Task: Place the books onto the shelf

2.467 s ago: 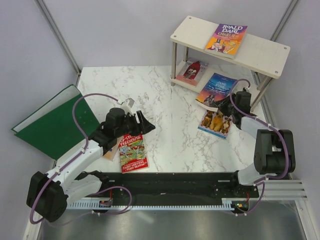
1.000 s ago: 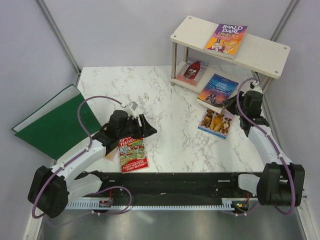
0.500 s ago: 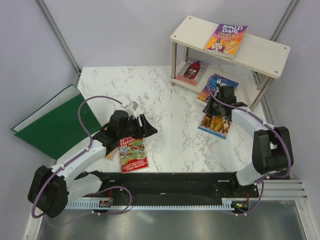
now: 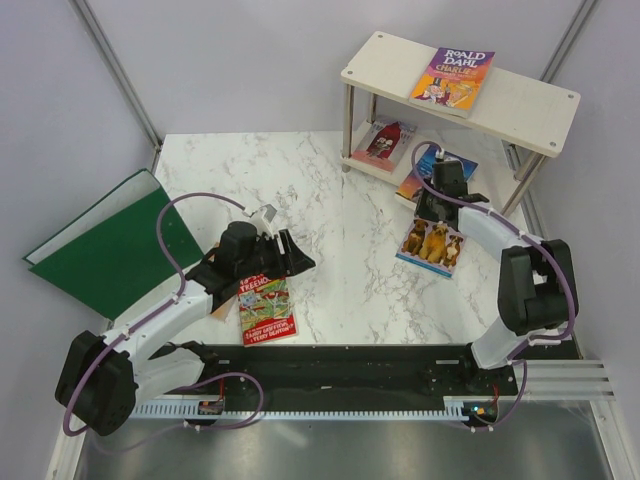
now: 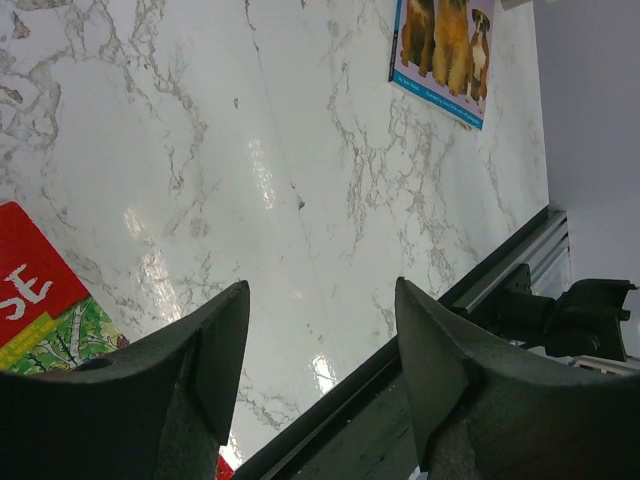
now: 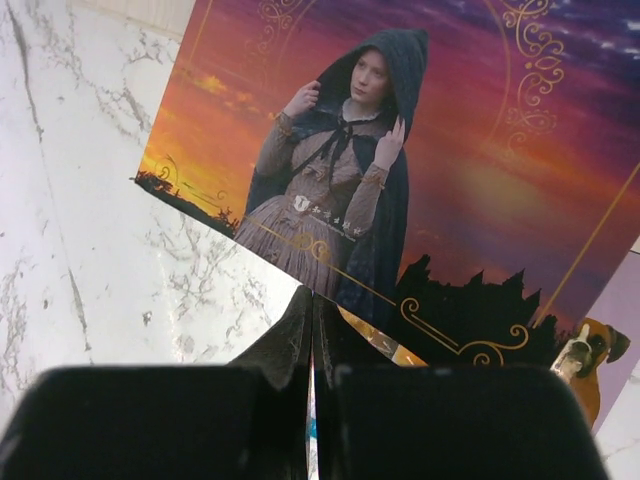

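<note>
The shelf stands at the back right. A purple-yellow Roald Dahl book lies on its top board and a red figure book on its lower board. A dark blue book lies half on the lower board's front edge. My right gripper is shut, its tips at that book's near edge. The dogs book lies flat just in front. My left gripper hangs open and empty over bare marble, beside the red-green Treehouse book. A tan book peeks from under the left arm.
A large green folder lies over the table's left edge. The shelf's silver legs stand near the right gripper. A black rail runs along the near edge, and grey walls close in on both sides.
My right arm shifted only slightly at the dark blue book's near edge, its gripper closing. The left arm and the books have hardly moved.
</note>
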Robot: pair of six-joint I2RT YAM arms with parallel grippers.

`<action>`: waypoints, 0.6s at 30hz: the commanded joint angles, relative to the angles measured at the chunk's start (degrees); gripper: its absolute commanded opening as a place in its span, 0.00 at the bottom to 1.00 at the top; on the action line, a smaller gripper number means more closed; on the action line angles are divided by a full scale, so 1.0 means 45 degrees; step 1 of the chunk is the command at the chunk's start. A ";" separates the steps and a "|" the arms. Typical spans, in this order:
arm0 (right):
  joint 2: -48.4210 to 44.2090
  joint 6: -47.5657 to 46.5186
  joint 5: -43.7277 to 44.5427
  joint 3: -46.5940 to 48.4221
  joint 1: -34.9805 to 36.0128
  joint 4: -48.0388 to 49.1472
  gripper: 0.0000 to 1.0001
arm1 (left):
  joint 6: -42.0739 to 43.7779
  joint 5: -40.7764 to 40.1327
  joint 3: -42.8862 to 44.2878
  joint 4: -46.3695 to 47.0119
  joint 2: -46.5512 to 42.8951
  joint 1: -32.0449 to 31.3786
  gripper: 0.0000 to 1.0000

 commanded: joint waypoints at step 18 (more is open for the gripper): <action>0.1260 -0.0005 0.2490 0.1613 -0.0074 0.0787 0.00 | -0.0244 0.0286 -0.0100 0.0326 -0.0081 -0.0092 0.66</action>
